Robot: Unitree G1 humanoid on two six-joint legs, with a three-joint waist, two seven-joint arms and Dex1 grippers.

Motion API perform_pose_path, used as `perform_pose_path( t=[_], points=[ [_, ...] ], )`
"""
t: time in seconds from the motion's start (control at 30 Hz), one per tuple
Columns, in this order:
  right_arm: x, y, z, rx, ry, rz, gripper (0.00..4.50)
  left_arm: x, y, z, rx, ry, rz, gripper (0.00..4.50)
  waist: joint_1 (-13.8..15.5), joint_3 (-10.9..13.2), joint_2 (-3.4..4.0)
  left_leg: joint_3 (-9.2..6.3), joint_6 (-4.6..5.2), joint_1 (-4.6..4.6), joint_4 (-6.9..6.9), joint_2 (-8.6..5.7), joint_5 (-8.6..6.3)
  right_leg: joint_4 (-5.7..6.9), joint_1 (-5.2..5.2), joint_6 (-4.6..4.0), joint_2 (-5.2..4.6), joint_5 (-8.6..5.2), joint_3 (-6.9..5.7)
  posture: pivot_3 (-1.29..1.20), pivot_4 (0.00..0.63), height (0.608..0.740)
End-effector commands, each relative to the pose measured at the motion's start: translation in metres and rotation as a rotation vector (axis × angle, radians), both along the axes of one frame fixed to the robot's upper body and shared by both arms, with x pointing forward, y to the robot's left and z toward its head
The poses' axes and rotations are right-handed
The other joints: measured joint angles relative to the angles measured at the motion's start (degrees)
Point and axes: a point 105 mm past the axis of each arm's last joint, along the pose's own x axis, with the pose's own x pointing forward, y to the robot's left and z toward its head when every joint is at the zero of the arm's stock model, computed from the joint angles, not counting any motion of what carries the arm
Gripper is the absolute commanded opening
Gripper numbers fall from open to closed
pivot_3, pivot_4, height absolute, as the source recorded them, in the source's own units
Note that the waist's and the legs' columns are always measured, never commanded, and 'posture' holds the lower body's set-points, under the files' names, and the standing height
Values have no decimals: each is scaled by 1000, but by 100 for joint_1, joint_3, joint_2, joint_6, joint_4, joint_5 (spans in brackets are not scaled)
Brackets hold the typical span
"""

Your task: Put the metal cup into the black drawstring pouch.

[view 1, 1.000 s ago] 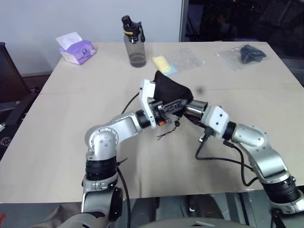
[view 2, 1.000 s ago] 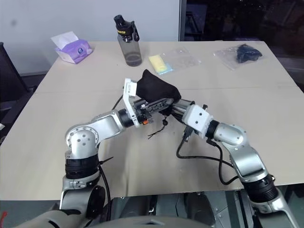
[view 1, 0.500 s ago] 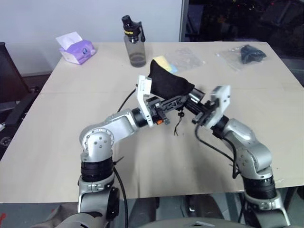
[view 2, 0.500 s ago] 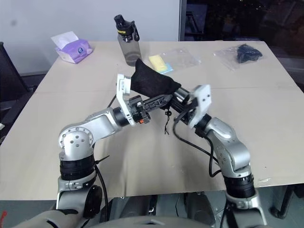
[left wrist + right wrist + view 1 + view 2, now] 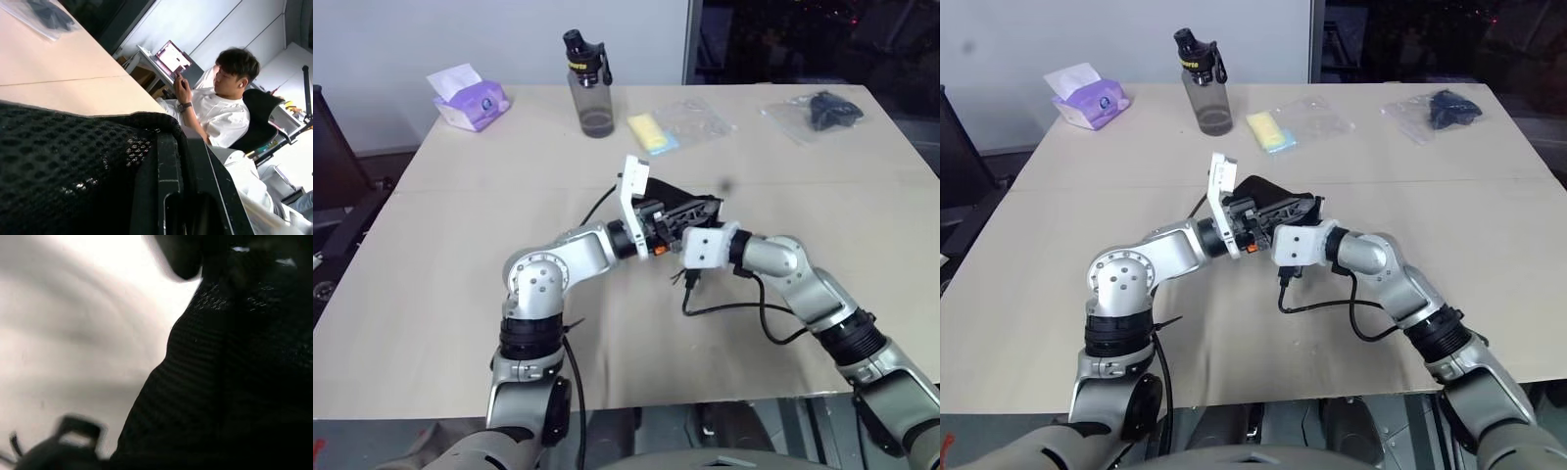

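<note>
- The left gripper [image 5: 677, 219] comes in from the left at mid-table, its fingers [image 5: 168, 196] pinched shut on the edge of the black drawstring pouch [image 5: 690, 203]. That pinch should stay firm and steady, since it seems to be what holds the mouth up off the table [image 5: 460, 255].
- The pouch hangs between the two arms, slumped on the far side of the left gripper's fingers; its mesh fabric fills the lower left of the left wrist view.
- The metal cup is hidden. Judging by where the right arm points, it is likely at or inside the pouch mouth, but that cannot be confirmed.
- The right gripper [image 5: 1304, 217] reaches in from the right, its tip buried in the black fabric; its fingers read as closed, on what I cannot tell.
- To do this well, push straight along the pouch's length, not across it, so the fabric does not fold over the opening.
- Let go only once the load sits deep; a shallow release could let it slide back out.
</note>
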Motion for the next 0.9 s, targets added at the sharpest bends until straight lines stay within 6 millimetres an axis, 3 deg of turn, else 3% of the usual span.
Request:
perform_pose_path(
  t=[0.03, 0.13, 0.23, 0.4, 0.53, 0.7, 0.8, 0.9],
  points=[
    [-4, -8, 20, 130, 69, -9, 684, -6, -4, 12, -21, -67, -18, 0, 0, 1, 0, 1, 0, 0, 1, 0, 0, 0, 0, 0, 0, 0, 0, 0, 150, 740],
    [-12, -18, 31, 217, 117, 6, 1982, 2, 0, 2, 26, -74, 38, 0, 1, 2, 0, 3, 0, 0, 2, -2, 0, 0, 1, -1, -2, 0, 2, 0, 150, 740],
    [-34, -26, 29, 218, 196, 74, 3412, 8, 3, -4, 30, -65, 66, 0, 13, 2, 0, 1, 0, 0, 2, -2, 0, 0, 1, -2, -2, -1, 0, 0, 150, 740],
    [-60, -43, 36, 148, 179, 136, 3412, 13, 4, -9, 39, -69, 89, 0, 5, 7, 1, 3, 1, 0, 1, -2, 0, 0, 0, -1, -2, -2, 0, 0, 150, 740],
    [-70, -55, 45, 133, 138, 135, 3412, 14, 1, -9, 35, -71, 81, 0, -4, 7, 0, 3, 1, 4, 2, -1, 0, 0, 0, 16, 0, -12, 0, 0, 150, 740],
    [-72, -78, 57, 353, 246, 52, 3412, 15, -1, -5, 8, -64, 81, 0, 18, 10, -5, 2, 1, 1, 3, 0, 0, 0, 1, 14, -1, -11, 0, 0, 150, 740],
    [-73, -90, 46, 524, 480, -1, 3412, 16, -4, -1, -27, -52, 82, 0, 29, 10, -7, 4, 1, -3, 5, -2, 0, -2, 2, 0, -4, -3, 2, 0, 150, 740],
    [-79, -92, 13, 453, 660, -63, 3412, 16, -7, 2, -38, -50, 77, 0, 37, 11, -8, 1, 1, -3, 5, -2, -1, -2, 4, -1, -4, -2, 0, 0, 150, 740]
  ],
)
